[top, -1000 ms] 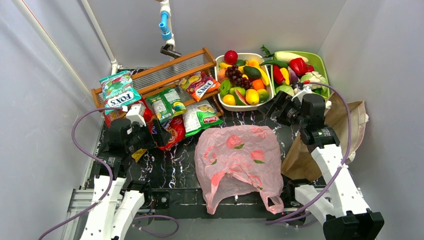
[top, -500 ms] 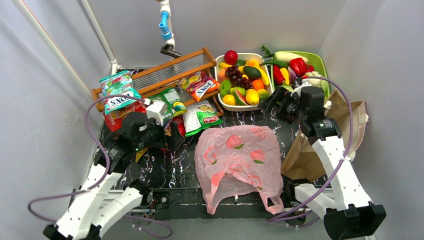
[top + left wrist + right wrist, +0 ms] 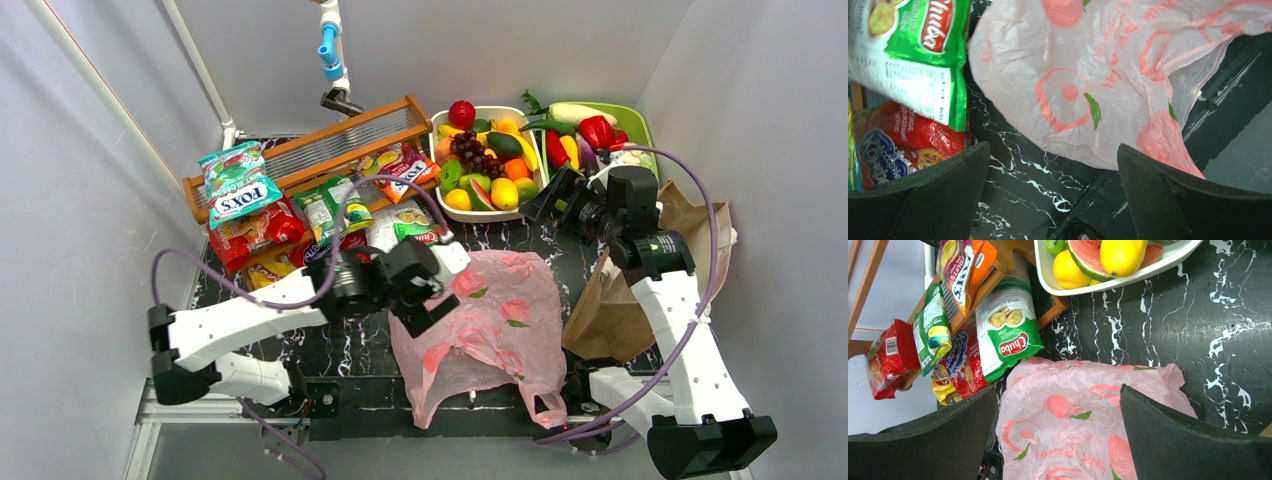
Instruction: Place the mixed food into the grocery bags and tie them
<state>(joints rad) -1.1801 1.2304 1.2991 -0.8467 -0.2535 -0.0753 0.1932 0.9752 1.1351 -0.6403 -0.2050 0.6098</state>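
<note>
While it lies flat and rumpled on the table, the pink bag (image 3: 490,320) shows its translucent film printed with red peaches and small green leaves, its loop handles trailing toward the near edge. Nothing is inside it that the views show. The brown paper bag (image 3: 612,318) slumps just to its right, partly under the right arm. Foil snack packets (image 3: 240,190) crowd the far left, and a green-and-white one (image 3: 923,45) lies just beside the pink bag's far left corner. Toy fruit, with dark grapes (image 3: 470,150) and a watermelon slice (image 3: 1088,255), fills the white basket (image 3: 1158,266); vegetables fill the green tray (image 3: 645,130) next to it.

The left gripper (image 3: 425,305) hangs with its jaws spread wide and empty over the pink bag's left edge. The right gripper (image 3: 545,205) is likewise spread and empty, above the table between the basket and the bag's far edge.

A second ago the left arm was folded over the packets at the far left; it has since swung across to the bag. The right arm has barely shifted, and the bags and food lie as they did.

Everything rests on a black tabletop (image 3: 340,340) veined with white, enclosed by plain white walls (image 3: 500,50), with a wooden rack (image 3: 340,140) behind the packets.
</note>
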